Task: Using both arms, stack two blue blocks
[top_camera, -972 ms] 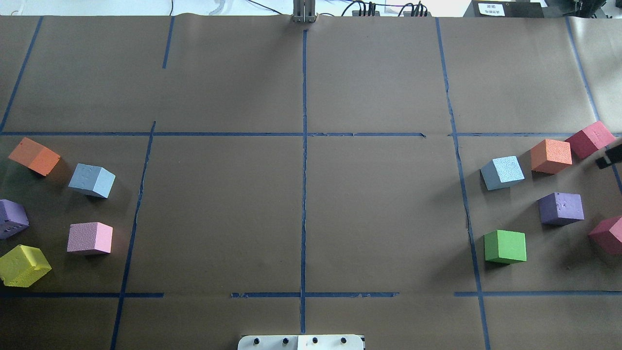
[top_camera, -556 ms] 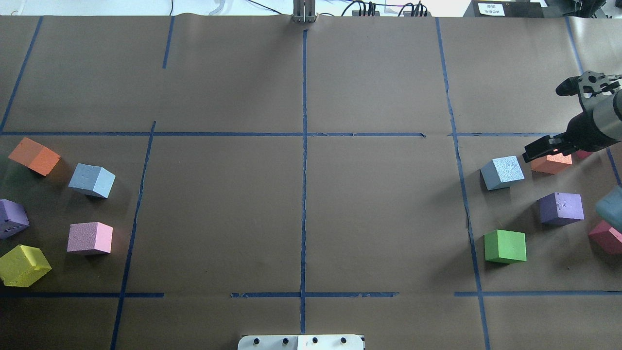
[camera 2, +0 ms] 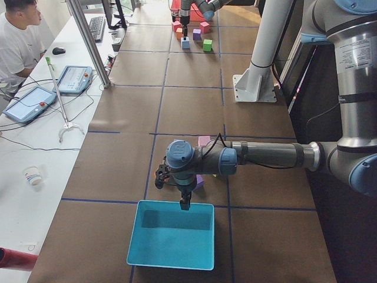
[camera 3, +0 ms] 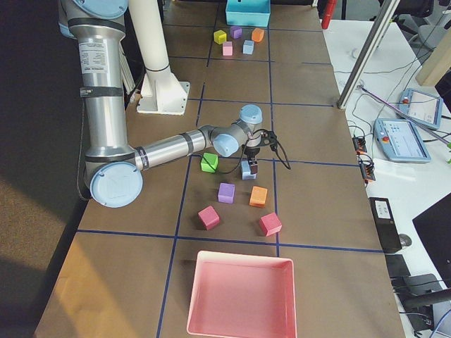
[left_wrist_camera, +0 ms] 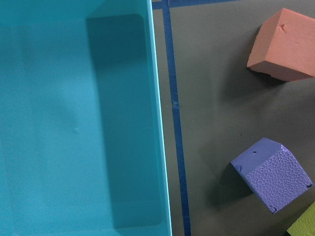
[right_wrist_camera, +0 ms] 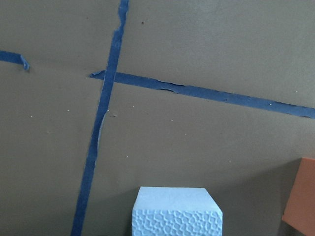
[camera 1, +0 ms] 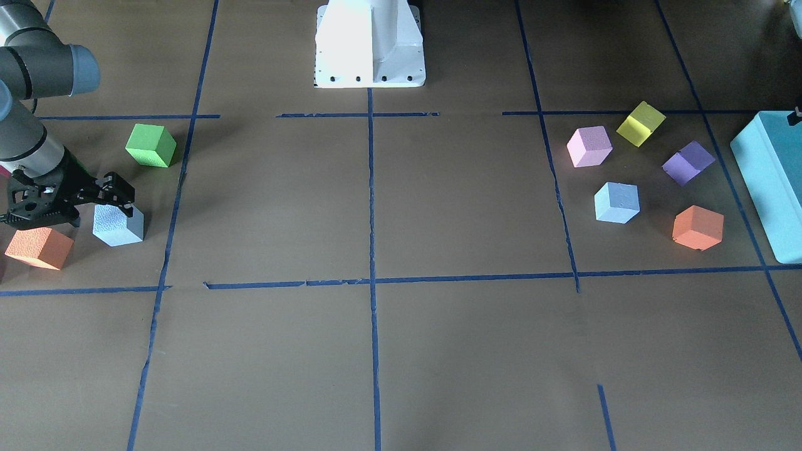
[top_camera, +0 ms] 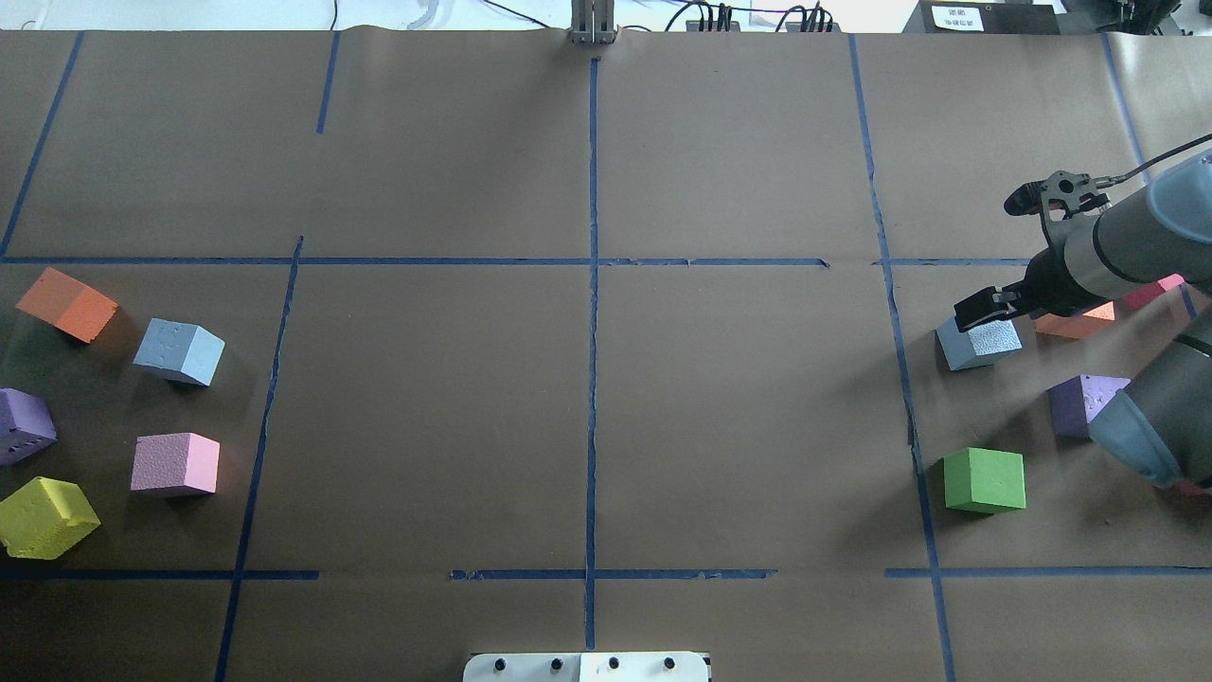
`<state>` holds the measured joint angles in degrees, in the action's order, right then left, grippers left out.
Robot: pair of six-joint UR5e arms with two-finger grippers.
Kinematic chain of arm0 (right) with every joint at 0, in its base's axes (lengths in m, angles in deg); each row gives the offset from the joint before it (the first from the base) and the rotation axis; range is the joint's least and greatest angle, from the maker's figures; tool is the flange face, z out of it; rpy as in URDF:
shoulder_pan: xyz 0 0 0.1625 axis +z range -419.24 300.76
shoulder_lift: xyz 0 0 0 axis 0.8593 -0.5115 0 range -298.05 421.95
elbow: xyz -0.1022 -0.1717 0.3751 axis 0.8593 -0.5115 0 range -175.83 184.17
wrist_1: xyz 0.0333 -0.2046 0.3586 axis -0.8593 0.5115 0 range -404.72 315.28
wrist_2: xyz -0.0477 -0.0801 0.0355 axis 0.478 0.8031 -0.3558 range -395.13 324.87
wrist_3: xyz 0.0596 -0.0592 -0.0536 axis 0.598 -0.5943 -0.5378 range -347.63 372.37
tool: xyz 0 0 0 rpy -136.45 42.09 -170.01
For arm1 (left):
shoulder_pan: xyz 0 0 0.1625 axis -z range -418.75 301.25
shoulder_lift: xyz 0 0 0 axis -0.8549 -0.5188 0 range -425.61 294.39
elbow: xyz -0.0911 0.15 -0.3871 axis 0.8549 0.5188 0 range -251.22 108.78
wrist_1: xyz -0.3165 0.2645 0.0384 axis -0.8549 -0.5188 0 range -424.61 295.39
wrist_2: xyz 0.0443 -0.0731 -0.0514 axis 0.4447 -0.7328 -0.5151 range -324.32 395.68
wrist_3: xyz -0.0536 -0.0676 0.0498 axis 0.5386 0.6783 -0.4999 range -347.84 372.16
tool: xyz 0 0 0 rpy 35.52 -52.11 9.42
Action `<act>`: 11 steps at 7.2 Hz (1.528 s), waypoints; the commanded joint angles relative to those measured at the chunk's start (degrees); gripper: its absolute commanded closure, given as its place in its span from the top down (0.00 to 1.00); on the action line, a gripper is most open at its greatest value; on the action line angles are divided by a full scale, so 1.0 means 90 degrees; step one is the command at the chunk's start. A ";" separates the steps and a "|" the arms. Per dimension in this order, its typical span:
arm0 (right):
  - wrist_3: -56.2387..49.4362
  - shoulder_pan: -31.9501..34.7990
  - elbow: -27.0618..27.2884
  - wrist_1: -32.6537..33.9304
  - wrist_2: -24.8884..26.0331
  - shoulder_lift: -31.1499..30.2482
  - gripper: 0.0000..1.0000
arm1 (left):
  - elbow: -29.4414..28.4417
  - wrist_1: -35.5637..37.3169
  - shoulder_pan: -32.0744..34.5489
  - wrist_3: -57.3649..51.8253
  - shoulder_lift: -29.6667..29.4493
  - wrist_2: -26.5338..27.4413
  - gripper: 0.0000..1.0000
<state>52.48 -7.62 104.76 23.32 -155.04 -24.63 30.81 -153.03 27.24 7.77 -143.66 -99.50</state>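
Observation:
One blue block (top_camera: pixel 985 346) lies at the table's right; it also shows in the front view (camera 1: pixel 119 227) and at the bottom of the right wrist view (right_wrist_camera: pixel 177 212). My right gripper (top_camera: pixel 977 313) hangs straight down just above its far edge (camera 1: pixel 122 194), looks open and holds nothing. The other blue block (top_camera: pixel 180 351) lies at the left (camera 1: pixel 617 202), untouched. My left gripper (camera 2: pixel 184 203) hangs over the rim of a teal box (camera 2: pixel 171 236); I cannot tell whether it is open or shut.
Around the right blue block lie an orange cube (top_camera: pixel 1075 324), a purple cube (top_camera: pixel 1079 400) and a green cube (top_camera: pixel 985 480). At the left lie orange (top_camera: pixel 66 303), purple (top_camera: pixel 24 426), pink (top_camera: pixel 175 464) and yellow (top_camera: pixel 47 516) cubes. A pink tray (camera 3: pixel 239 296) stands at the right end.
My right arm has come in from the right edge and moved left, down to the right blue block. No block has moved.

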 commanded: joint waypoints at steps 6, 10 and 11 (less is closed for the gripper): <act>0.0055 -0.0442 -0.0484 -0.0070 0.0227 0.0293 0.03 | -0.0009 0.0000 -0.0003 0.0000 0.0010 0.0000 1.00; 0.2945 -0.1640 -0.1289 0.1519 0.0791 0.3749 0.03 | 0.0001 0.0000 -0.0003 0.0000 0.0000 0.0000 1.00; 0.3797 -0.1992 -0.2213 0.1531 0.1141 0.4814 0.04 | 0.0001 0.0000 -0.0003 0.0000 0.0000 0.0000 1.00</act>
<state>76.64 -21.56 92.99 35.47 -148.22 6.79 30.81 -153.05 27.21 7.77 -143.65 -99.50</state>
